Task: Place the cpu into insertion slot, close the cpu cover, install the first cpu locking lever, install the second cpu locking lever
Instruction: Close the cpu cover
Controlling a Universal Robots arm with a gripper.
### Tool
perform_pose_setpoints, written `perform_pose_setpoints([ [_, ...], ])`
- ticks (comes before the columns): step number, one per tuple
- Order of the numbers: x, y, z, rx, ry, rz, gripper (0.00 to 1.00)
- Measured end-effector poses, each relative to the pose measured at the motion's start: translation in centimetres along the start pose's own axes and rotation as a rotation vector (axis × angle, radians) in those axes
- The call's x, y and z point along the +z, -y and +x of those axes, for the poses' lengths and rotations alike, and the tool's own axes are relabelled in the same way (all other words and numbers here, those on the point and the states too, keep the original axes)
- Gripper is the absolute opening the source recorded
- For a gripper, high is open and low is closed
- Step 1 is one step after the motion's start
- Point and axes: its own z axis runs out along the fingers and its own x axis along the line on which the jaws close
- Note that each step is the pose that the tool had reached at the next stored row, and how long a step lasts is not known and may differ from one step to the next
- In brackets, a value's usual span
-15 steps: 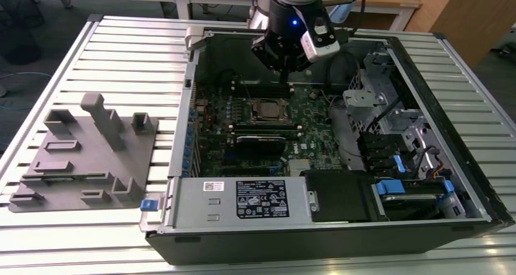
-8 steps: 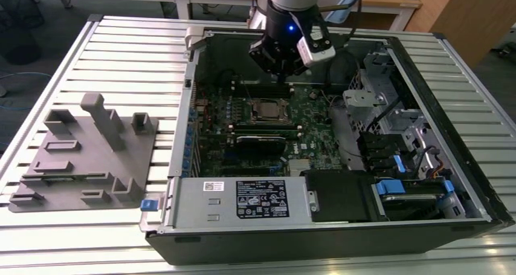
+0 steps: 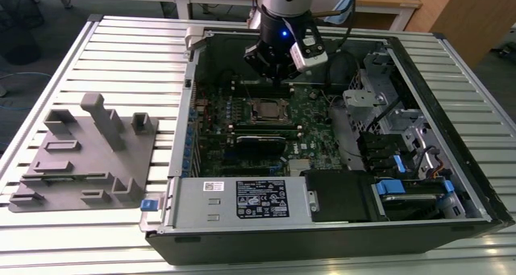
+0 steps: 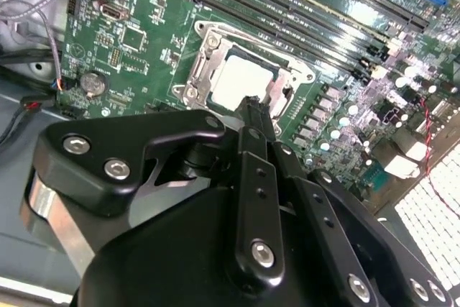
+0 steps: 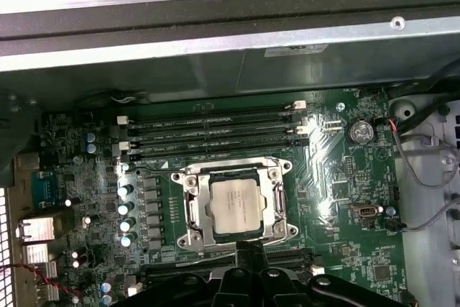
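Cpu (image 5: 237, 205) sat flat in the insertion slot (image 4: 209, 39) on the green motherboard (image 5: 327, 177), its silver face showing through the window of the cpu cover (image 5: 275, 203), which lay down over it. Long black memory slots (image 5: 215, 131) ran just beside the socket. Just above the socket's edge hung the tool (image 4: 251, 106), its fingers together and gripping nothing. Around the board stood the open computer case (image 3: 181, 136), resting on a slatted metal bench (image 3: 121, 45) near a grey fixture block (image 3: 81, 160).
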Motion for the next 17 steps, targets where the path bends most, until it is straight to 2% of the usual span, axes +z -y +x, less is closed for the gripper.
perform_pose_setpoints([
  [5, 0.05, 0.0, 0.05, 0.0, 0.0002, -0.0003, 0.1],
  [9, 0.24, 0.06, 0.49, 0.0, 0.0001, 0.0, 0.1],
  [14, 0.25, 0.06, 0.5, 0.0, 0.0001, 0.0, 0.1],
  [17, 0.59, 0.07, 0.51, 0.0, 0.0001, -0.0002, 0.1],
])
